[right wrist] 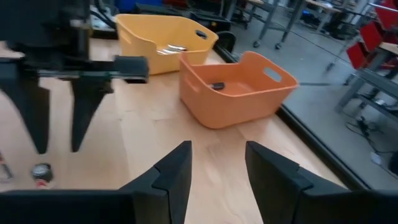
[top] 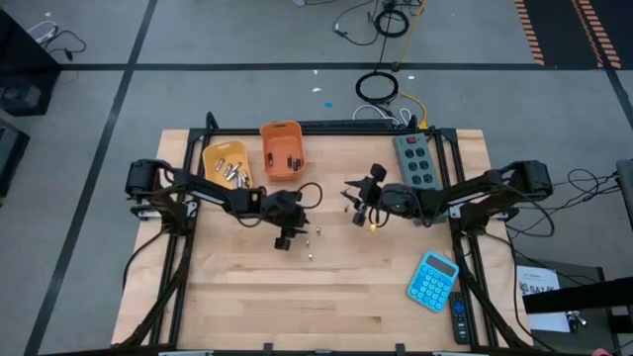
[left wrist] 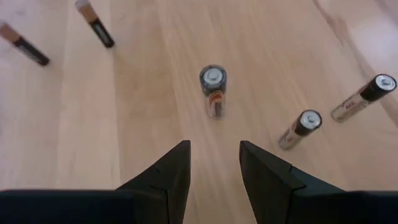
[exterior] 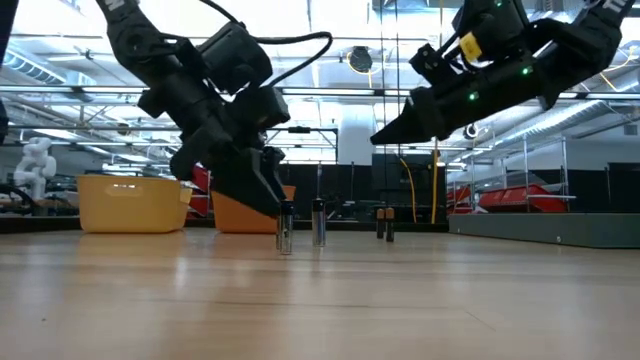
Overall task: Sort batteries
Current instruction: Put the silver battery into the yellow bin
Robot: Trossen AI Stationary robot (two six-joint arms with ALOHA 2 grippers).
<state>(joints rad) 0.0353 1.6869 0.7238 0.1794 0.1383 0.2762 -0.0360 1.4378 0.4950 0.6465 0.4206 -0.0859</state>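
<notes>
Left end effector [left wrist: 214, 165] spread, empty, poised over upright battery [left wrist: 213, 91]; right end effector [right wrist: 217, 165] spread, raised.

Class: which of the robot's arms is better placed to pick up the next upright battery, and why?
Probably the left: its open gripper points at an upright battery. The right gripper hangs higher, empty.

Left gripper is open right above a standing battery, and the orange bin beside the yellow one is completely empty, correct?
Not quite. The orange bin holds a few dark batteries, as the high view shows. The rest stands: the left gripper is open over a standing battery, beside the yellow bin.
</notes>
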